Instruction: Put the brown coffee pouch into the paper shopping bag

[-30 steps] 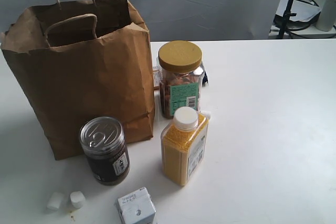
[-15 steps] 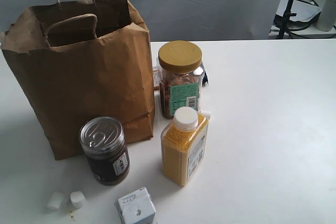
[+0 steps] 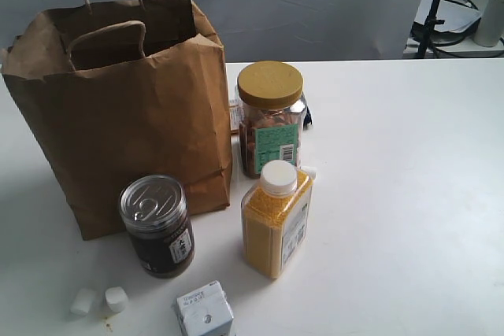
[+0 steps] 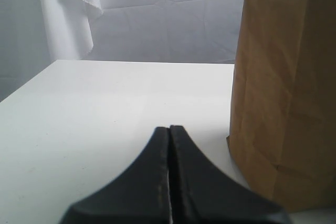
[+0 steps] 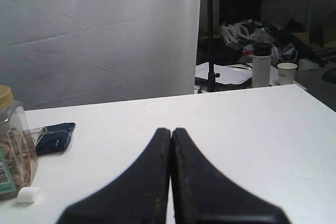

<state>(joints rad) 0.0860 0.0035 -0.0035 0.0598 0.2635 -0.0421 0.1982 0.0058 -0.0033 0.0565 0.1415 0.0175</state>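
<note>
The paper shopping bag (image 3: 118,108) stands upright and open on the left of the white table, its twisted handles up. One wall of the paper shopping bag (image 4: 286,82) fills one side of the left wrist view. The brown coffee pouch is out of view in every frame. My left gripper (image 4: 169,128) is shut with nothing in it, well above the table beside the bag. My right gripper (image 5: 171,129) is also shut and empty, over bare table. Neither gripper shows in the exterior view.
Beside the bag stand a gold-lidded nut jar (image 3: 270,120), a yellow-grain bottle (image 3: 276,218) with a white cap and a dark can (image 3: 157,226). A small carton (image 3: 203,312) and two white cubes (image 3: 98,300) lie at the front edge. A blue packet (image 5: 52,137) lies behind the jar.
</note>
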